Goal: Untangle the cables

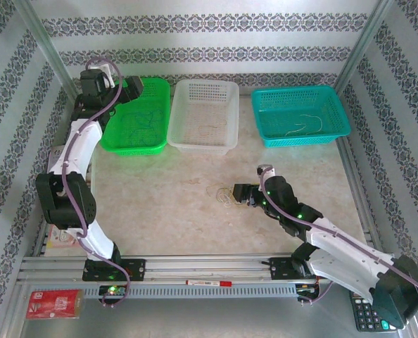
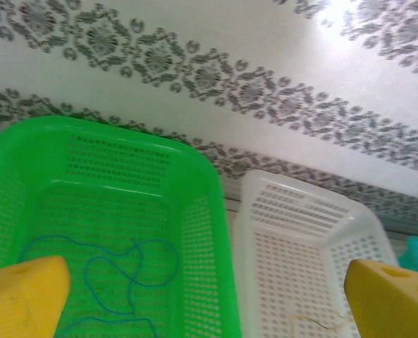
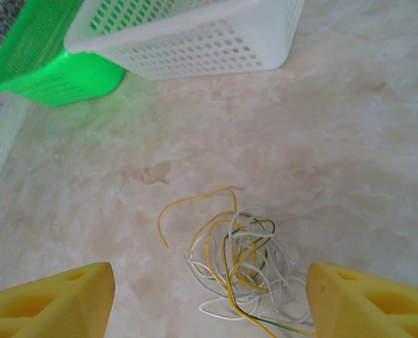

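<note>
A loose tangle of cables (image 3: pixel 241 264) in yellow, white and green lies on the marble table (image 3: pixel 321 141); the top view shows the tangle (image 1: pixel 223 195) mid-table. My right gripper (image 3: pixel 209 306) stands open just right of it, the strands lying on the table between its yellow fingers (image 3: pixel 51 303). My left gripper (image 2: pixel 209 303) hangs open with nothing in it over the green basket (image 2: pixel 216 232), where a single blue strand (image 2: pixel 124 274) lies. A yellowish strand (image 2: pixel 314 324) lies in the white basket (image 2: pixel 378 232). A white strand (image 1: pixel 304 125) lies in the teal basket (image 1: pixel 265 123).
The three baskets stand in a row along the back wall. Patterned walls close in the table on three sides. A red packet (image 1: pixel 53 304), a red marker (image 1: pixel 209 283) and a calculator (image 1: pixel 367 313) lie by the front rail.
</note>
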`<state>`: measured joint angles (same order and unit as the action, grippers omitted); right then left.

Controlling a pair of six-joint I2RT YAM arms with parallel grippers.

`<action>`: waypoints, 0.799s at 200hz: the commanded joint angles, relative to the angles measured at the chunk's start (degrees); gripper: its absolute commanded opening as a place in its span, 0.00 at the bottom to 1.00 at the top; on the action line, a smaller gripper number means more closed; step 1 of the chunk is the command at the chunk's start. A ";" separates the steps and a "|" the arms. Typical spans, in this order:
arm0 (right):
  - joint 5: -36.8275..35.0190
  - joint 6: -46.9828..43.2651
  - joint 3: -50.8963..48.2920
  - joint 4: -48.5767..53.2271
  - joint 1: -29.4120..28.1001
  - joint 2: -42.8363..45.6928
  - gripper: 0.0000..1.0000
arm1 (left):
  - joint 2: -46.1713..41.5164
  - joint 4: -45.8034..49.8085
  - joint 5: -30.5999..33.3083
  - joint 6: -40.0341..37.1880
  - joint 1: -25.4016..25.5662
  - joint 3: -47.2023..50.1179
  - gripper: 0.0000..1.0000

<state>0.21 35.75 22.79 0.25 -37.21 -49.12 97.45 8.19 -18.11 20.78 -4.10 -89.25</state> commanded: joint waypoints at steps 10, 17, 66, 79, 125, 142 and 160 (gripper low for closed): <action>2.87 -2.76 2.17 -0.58 0.67 -3.84 0.72 | -6.92 3.54 -8.59 5.37 0.92 -0.51 1.00; 3.26 -3.17 2.32 -0.94 0.67 -4.95 0.72 | -8.25 3.59 -9.66 6.33 1.46 1.01 1.00; 6.85 -6.18 4.66 -1.81 0.30 -12.09 0.72 | -23.21 0.46 -8.66 11.99 12.58 22.71 1.00; 6.96 -6.70 5.32 -1.87 -0.12 -13.81 0.72 | -27.83 -1.44 -5.67 14.51 17.20 29.66 1.00; 5.35 -8.20 6.76 -4.54 -1.36 -22.15 0.73 | -33.44 -11.48 4.19 23.40 31.55 48.78 1.00; 4.91 -8.58 7.42 -6.14 -1.78 -25.80 0.73 | -30.39 -12.34 4.23 23.76 34.08 49.43 1.00; 4.40 -8.51 7.97 -7.67 -2.05 -29.02 0.72 | -26.24 -12.86 3.41 23.40 35.71 48.12 1.00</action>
<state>5.58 28.58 28.91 -3.99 -38.44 -74.98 67.57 2.02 -16.60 41.85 29.50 -39.62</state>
